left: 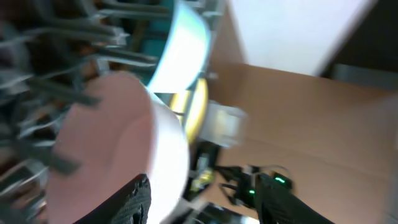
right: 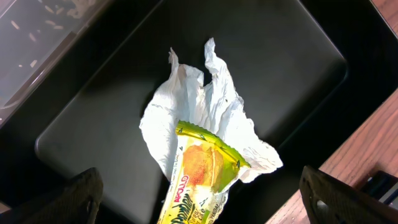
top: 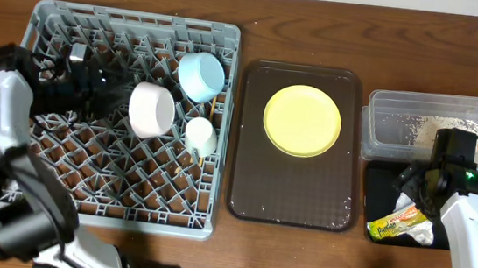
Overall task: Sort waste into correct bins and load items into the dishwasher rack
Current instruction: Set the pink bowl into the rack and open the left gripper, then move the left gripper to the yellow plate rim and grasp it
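Rack (top: 128, 185) on my left carries the white bowl (top: 152, 110) tipped on its edge among the pegs, the light blue bowl (top: 201, 76) just past it toward the far side and the small cup (top: 201, 136) just beside it. My left gripper (top: 109, 95) sits at the white bowl with its fingers apart; the wrist view is blurred, with the rim between them, and I cannot tell whether either finger touches it. The yellow plate (top: 302, 121) lies on the brown tray (top: 285, 200). Rice scraps (top: 424, 130) sit in the clear tub (top: 382, 108). My right gripper (right: 199, 180) hangs spread wide and empty above the black tub (right: 93, 130), where the wrapper (right: 199, 180) lies on the napkin (right: 193, 106).
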Controlling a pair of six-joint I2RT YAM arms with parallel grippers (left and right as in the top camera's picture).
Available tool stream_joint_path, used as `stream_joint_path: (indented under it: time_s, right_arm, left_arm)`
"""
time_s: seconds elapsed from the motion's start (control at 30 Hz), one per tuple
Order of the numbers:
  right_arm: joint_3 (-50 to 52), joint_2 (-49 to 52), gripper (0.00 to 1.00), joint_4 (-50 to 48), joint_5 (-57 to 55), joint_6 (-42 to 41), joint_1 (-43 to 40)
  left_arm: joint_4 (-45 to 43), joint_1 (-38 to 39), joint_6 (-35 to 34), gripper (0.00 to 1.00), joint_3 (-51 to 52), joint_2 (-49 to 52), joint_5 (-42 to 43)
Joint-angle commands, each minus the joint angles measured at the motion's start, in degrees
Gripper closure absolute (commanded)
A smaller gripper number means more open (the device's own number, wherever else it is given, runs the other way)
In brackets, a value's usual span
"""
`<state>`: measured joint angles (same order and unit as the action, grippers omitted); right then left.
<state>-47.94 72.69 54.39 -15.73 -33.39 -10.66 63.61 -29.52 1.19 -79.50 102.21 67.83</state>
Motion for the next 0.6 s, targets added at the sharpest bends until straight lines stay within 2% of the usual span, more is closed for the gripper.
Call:
stream_joint_path:
  time_s: [0.0, 0.2, 0.33, 0.43, 0.57]
  right_arm:
    - [-0.70, -0.46, 0.01, 0.04, -1.18, 0.22, -0.42]
    - [-0.70, -0.46, 0.01, 0.04, -1.18, 0.22, -0.42]
    - [-0.70, -0.46, 0.01, 0.04, -1.18, 0.22, -0.42]
    - [-0.70, -0.46, 0.01, 0.04, -1.18, 0.22, -0.42]
    - [-0.70, -0.46, 0.01, 0.04, -1.18, 0.22, -0.42]
  left_arm:
    - [-0.17, 0.04, -5.20, 0.44, -1.05, -3.93, -13.11]
    - [-0.07, 2.38, -8.74, 0.44, -1.05, -5.14, -18.21]
    - [-0.35, 6.64, -9.51, 0.48, -1.05, -6.97, -19.93]
    - [-1.55, 12.55, -12.22, 0.54, -1.05, -9.88, -26.95]
    - [-6.19, 24.52, -17.92, 0.57, -1.05, -14.64, -38.23]
